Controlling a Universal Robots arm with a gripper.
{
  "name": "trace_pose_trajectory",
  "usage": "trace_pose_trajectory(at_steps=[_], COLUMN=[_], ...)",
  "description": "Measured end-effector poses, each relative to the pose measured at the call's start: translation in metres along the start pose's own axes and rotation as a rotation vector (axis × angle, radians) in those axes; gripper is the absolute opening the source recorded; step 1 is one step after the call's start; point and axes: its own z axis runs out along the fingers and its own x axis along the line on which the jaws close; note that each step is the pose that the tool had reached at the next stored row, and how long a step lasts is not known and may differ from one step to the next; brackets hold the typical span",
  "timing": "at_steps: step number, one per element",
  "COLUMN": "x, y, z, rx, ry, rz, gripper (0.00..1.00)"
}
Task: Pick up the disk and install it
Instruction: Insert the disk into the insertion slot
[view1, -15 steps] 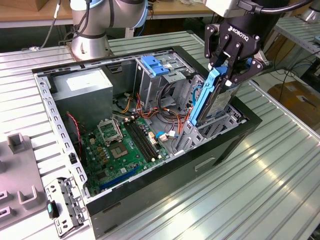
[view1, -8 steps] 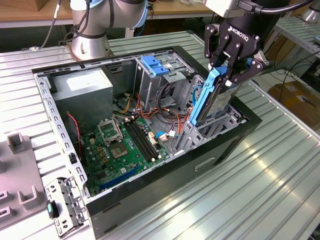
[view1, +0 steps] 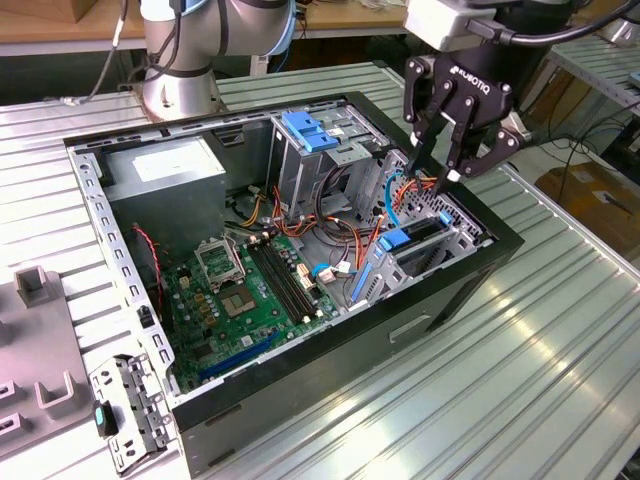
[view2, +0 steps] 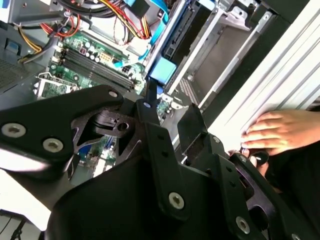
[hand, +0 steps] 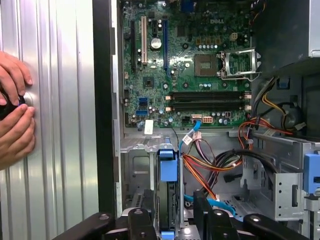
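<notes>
- Seemingly, the install step is near its end: the disk (view1: 405, 240) is seen standing on edge in the drive cage (view1: 445, 245) at one corner of the open computer case (view1: 300, 400), with its blue rail tab uppermost.
- The gripper (view1: 437, 168) is held just above that cage, its fingers spread apart and nothing caught between them.
- In the first wrist view the disk (hand: 168, 172) lies beneath the gap between the fingers; no contact can be made out.
- Whether the disk is fully home cannot be told. It is judged that any further push would need to be made along the rails, with the orange and blue cables (view1: 395, 195) beside the cage kept clear.
- A person's hands (hand: 14, 120) are rested on the ribbed metal table (view1: 520, 350) beside the case.
</notes>
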Motion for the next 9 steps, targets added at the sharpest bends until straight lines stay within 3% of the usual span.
trace_pose_trajectory(at_steps=[5,8,9], x=[-0.0003,-0.0004,-0.0004], y=[-0.0001,-0.0017,-0.0021], z=[0.0147,0.0217,0.0236], rx=[0.0001,0.0001,0.0001], ry=[-0.0001,0.0000,-0.0001], rz=[-0.004,-0.004,-0.004], gripper=[0.43,0.24,0.24])
